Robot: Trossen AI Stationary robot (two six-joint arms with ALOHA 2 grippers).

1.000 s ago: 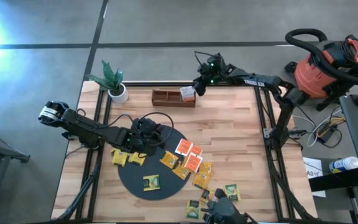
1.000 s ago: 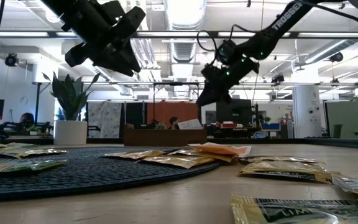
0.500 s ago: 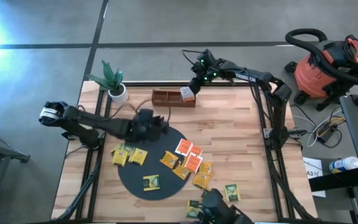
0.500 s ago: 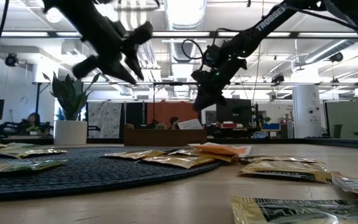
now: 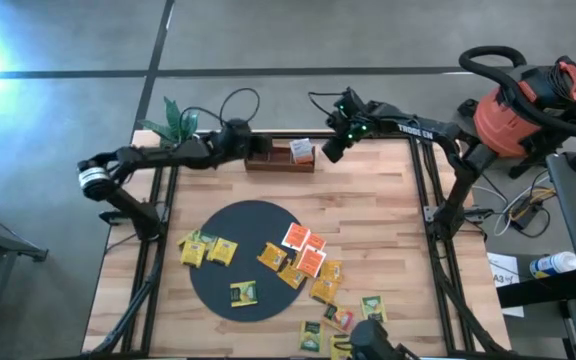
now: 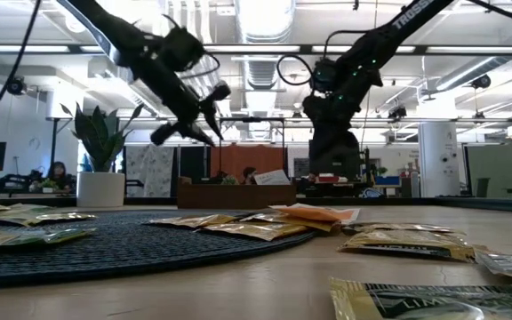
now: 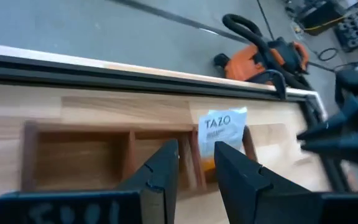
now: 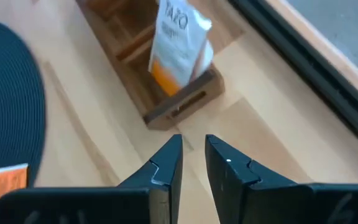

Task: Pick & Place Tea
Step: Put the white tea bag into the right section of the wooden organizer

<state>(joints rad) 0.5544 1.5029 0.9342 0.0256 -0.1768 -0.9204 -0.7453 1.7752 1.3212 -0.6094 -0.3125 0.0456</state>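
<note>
left gripper now over tray, fingers slightly apart, empty

We are looking at an open-plan lab or workshop floor. Exposed ducts and strip lighting are running across the ceiling, desks with a seated person are filling the background, a shop vacuum is standing on grey concrete, and the wooden table is sitting in a metal frame.
</note>
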